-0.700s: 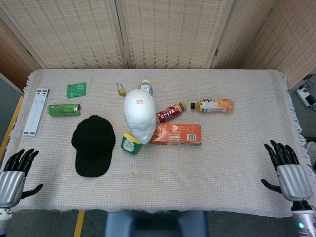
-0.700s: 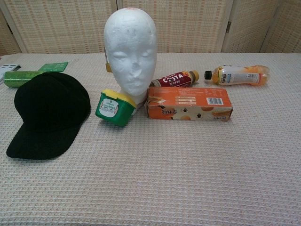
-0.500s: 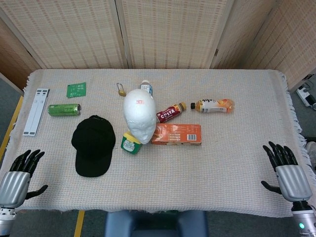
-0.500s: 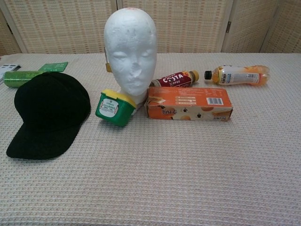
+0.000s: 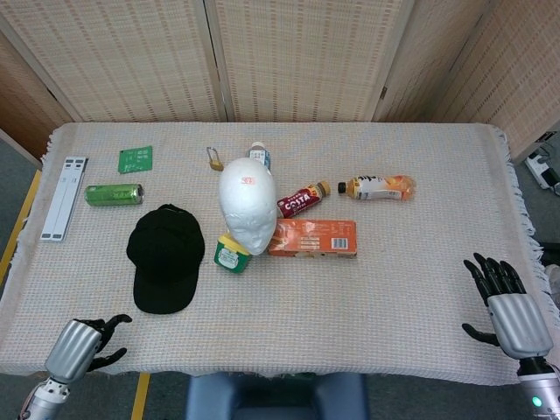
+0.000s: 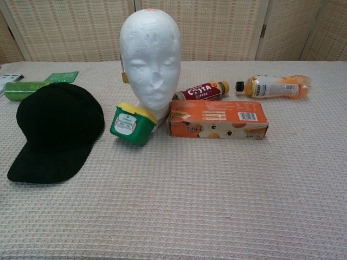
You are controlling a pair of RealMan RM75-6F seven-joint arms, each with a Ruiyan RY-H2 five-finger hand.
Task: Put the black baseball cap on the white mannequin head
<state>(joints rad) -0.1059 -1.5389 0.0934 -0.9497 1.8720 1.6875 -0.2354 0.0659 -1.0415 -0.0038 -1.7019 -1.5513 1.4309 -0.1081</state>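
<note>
The black baseball cap (image 5: 164, 258) lies flat on the table left of centre, brim toward the front edge; the chest view shows the cap (image 6: 54, 130) at the left. The white mannequin head (image 5: 247, 206) stands upright mid-table, just right of the cap, and faces me in the chest view (image 6: 150, 59). My left hand (image 5: 80, 344) hangs at the front left corner, a little above the table, holding nothing, its fingers pointing right. At the front right edge, my right hand (image 5: 506, 302) is spread and empty. Neither hand shows in the chest view.
A green tub (image 5: 230, 255) and an orange box (image 5: 312, 237) lean against the head's base. A Costa bottle (image 5: 302, 199) and an orange drink bottle (image 5: 377, 186) lie to its right. A green can (image 5: 114, 193), green card (image 5: 136, 159), white strip (image 5: 64, 198) and padlock (image 5: 214, 159) lie further back and left.
My left hand has dropped lower, shifted right and turned so its fingers point sideways. My right hand has sunk slightly. Cap and mannequin head have not moved.
</note>
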